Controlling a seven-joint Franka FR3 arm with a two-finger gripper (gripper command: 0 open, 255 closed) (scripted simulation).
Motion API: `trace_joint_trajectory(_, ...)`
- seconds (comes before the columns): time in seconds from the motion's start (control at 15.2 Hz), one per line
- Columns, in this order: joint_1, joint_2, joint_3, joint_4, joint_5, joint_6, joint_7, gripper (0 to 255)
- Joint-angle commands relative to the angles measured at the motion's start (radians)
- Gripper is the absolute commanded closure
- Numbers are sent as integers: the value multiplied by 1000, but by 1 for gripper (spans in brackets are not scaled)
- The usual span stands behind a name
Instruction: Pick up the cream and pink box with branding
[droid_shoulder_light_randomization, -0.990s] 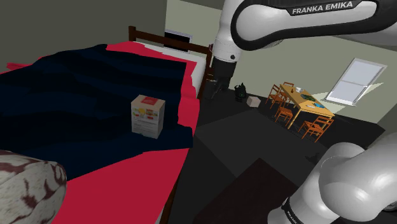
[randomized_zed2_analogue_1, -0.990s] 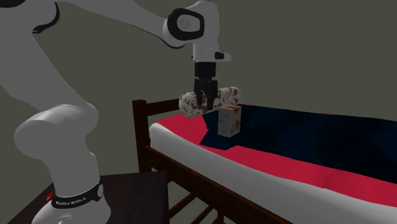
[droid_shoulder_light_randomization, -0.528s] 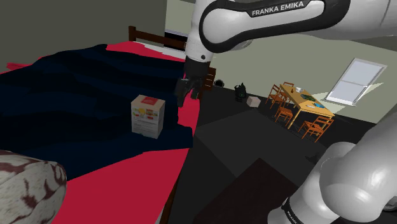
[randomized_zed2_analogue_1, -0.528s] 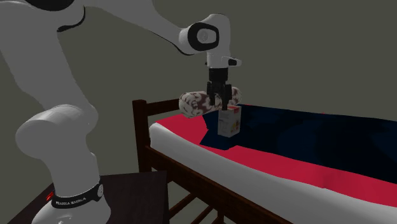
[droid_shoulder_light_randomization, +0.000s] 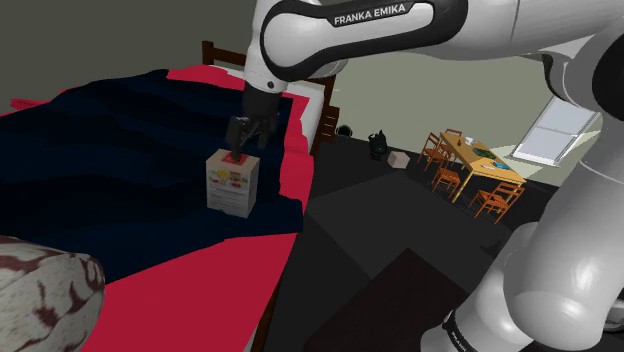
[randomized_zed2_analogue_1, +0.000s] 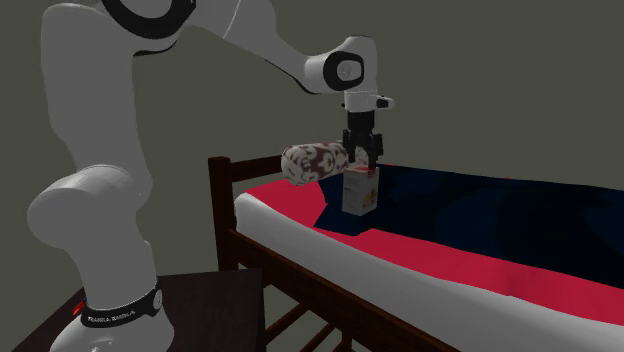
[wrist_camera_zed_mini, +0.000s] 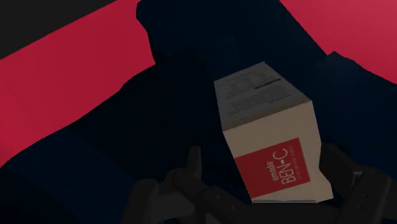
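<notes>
- Dark navy blanket (droid_shoulder_light_randomization: 120, 140) is lying over the red-sheeted bed (droid_shoulder_light_randomization: 200, 290).
- Cream box (droid_shoulder_light_randomization: 233, 182), with a pinkish-red branded panel on top, is standing upright on the blanket.
- Hand (droid_shoulder_light_randomization: 243, 140) is hovering at the box's 12 o'clock, fingers spread with the box top between them.

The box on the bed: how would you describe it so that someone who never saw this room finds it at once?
Look at the bed with the red sheet and the dark navy blanket. Near the blanket's edge, below the robot's black hand, stands an upright box. It is cream with a red label on top, unlike the brown-and-white patterned pillow.
</notes>
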Motion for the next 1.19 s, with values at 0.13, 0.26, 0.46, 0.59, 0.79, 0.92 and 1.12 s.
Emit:
trace_joint_trajectory(0.13,31,130,20,144,-31,20,25,0)
trace_joint_trajectory(0.26,48,197,26,227,-48,20,35,0)
trace_joint_trajectory(0.46,50,208,25,214,-51,45,35,0)
trace_joint_trajectory(0.59,50,214,25,195,-52,70,35,0)
trace_joint_trajectory(0.79,51,226,23,163,-56,114,36,0)
trace_joint_trajectory(0.92,51,226,23,163,-56,114,36,0)
trace_joint_trajectory(1.12,51,227,23,165,-56,113,35,255)
